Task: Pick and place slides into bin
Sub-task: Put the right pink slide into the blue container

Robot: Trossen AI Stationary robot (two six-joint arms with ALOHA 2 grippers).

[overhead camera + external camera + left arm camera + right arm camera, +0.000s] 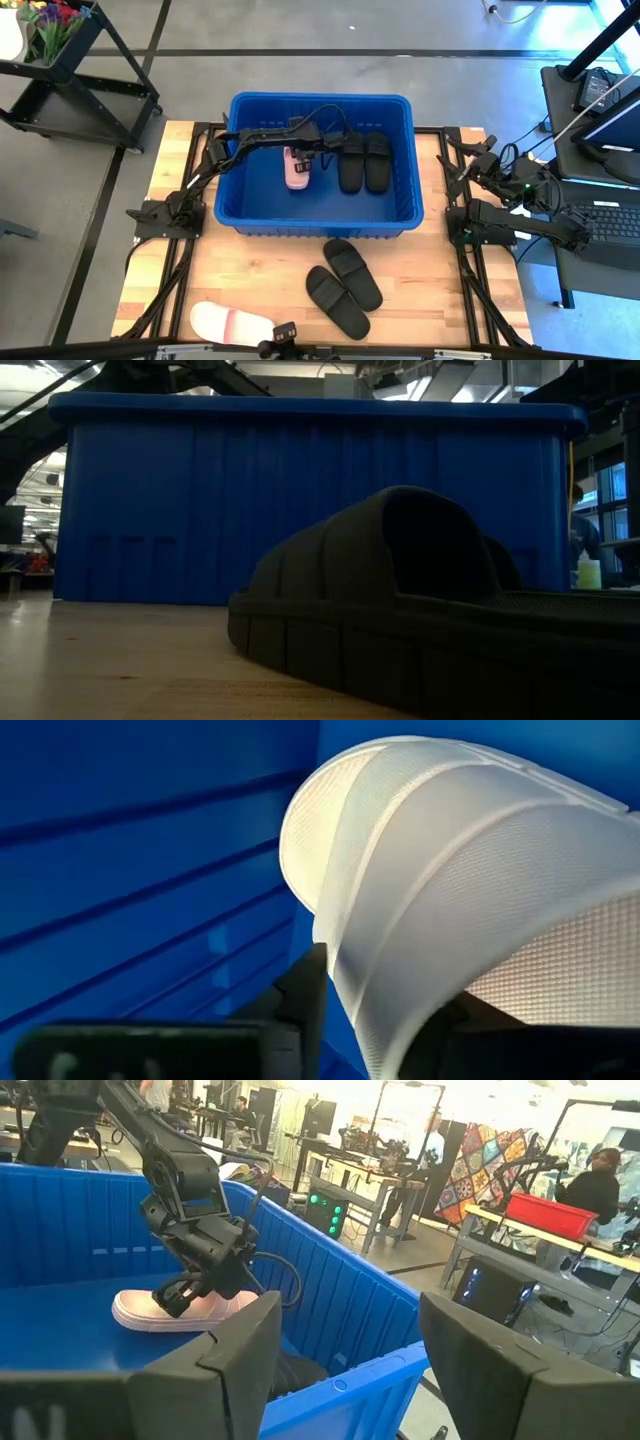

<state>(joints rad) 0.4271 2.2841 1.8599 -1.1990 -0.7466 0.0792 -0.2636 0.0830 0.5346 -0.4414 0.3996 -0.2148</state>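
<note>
Left gripper (180, 1295) sits at the pale slide (297, 168) in the bin (320, 215); its grip state is unclear. A premature lift could drag it out. Right gripper (345, 1360) open, idle.

Glossy ribbed plastic bin (320, 215); matte black slides (343, 287) on pale wood table (250, 270)

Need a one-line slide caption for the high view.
Left gripper sets a pale slide into the blue bin beside two black slides; three remain on the table.

blue bin (320, 215), black slides (343, 285), pale slide (297, 168)
</note>
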